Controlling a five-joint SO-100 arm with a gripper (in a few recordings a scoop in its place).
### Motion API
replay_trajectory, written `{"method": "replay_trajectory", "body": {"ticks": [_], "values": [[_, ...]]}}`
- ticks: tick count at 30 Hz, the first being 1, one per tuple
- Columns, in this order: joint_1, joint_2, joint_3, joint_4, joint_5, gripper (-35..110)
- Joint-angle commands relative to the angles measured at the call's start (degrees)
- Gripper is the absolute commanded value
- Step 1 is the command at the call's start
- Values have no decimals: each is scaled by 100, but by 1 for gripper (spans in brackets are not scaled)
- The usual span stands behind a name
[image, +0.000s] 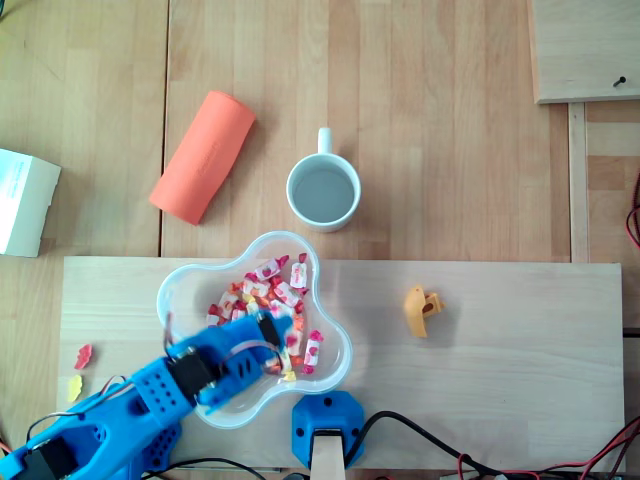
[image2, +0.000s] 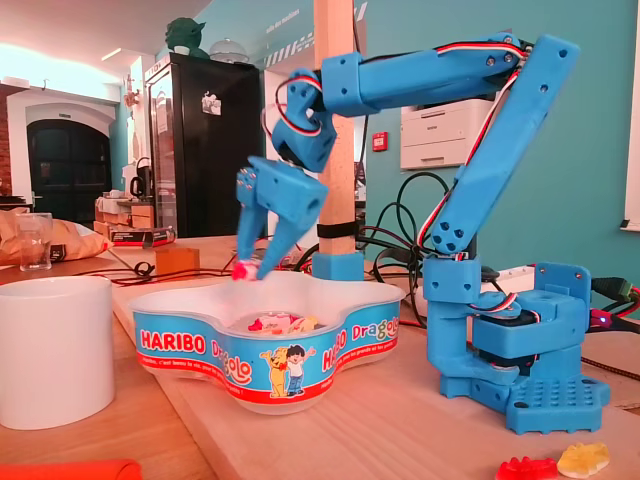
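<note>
Fixed view has the gripper (image2: 250, 264) pinched on a pink candy (image2: 241, 270) just above the candy bowl (image2: 200, 345), seemingly a lifting step, which calls for clearing the rim without loosening.

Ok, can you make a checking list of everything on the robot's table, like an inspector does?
Surface: pale wooden board lying on a wooden table.
Job's things: Haribo bowl with wrapped sweets inside.
Clutter: white mug, orange roll, white box, yellow piece, two gummies on the board.
Grippers: gripper above the bowl, its tips pinching a pink sweet.
Cables: black cable beside the blue base; red and white wires along the arm.
Surroundings: black cabinet, printer, teal wall.
</note>
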Motion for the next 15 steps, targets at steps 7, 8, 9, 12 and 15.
{"method": "replay_trajectory", "body": {"ticks": [7, 8, 9, 12, 15], "values": [[-888, 141, -1450, 105, 141, 4], [-976, 141, -1529, 97, 141, 4], [-1046, 132, -1608, 97, 141, 4], [-1178, 79, -1696, 79, 185, 4], [-1187, -352, -1740, -167, 396, 4]]}}
